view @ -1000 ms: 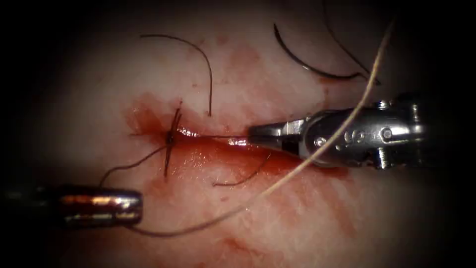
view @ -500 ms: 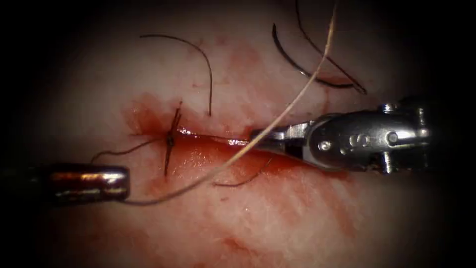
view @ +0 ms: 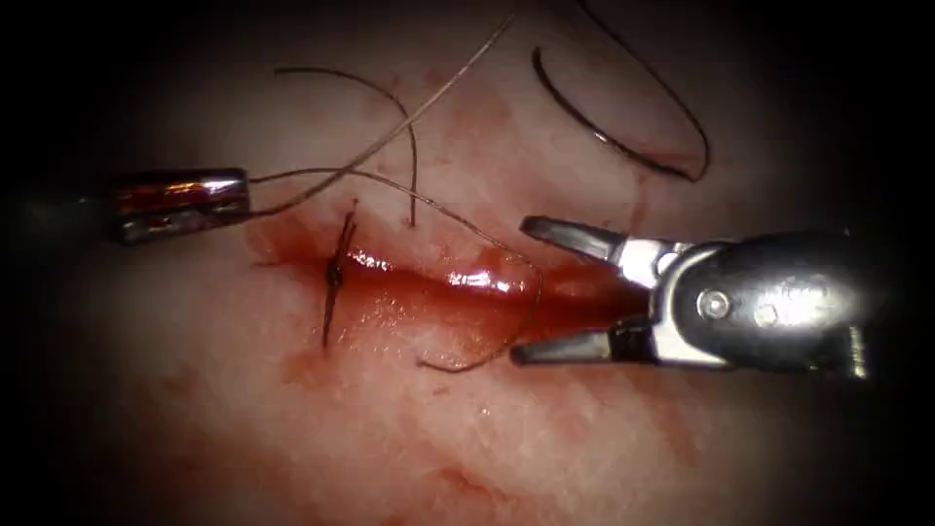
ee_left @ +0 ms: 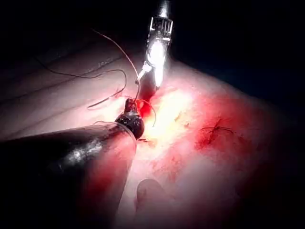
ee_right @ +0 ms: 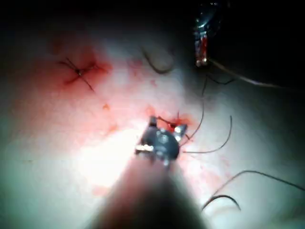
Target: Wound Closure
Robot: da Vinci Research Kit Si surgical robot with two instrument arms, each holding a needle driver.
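Endoscope view: the left pincer [view: 229,195], at nine o'clock, grips the thread [view: 390,180], the right pincer [view: 516,292] gapes empty astride the cut [view: 458,287], the needle [view: 594,131] lies free at one o'clock; hard pulling might tear the knot [view: 333,273].

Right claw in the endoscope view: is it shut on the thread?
No, the right claw stands wide open over the cut, one jaw on each side of it, with nothing held between them.
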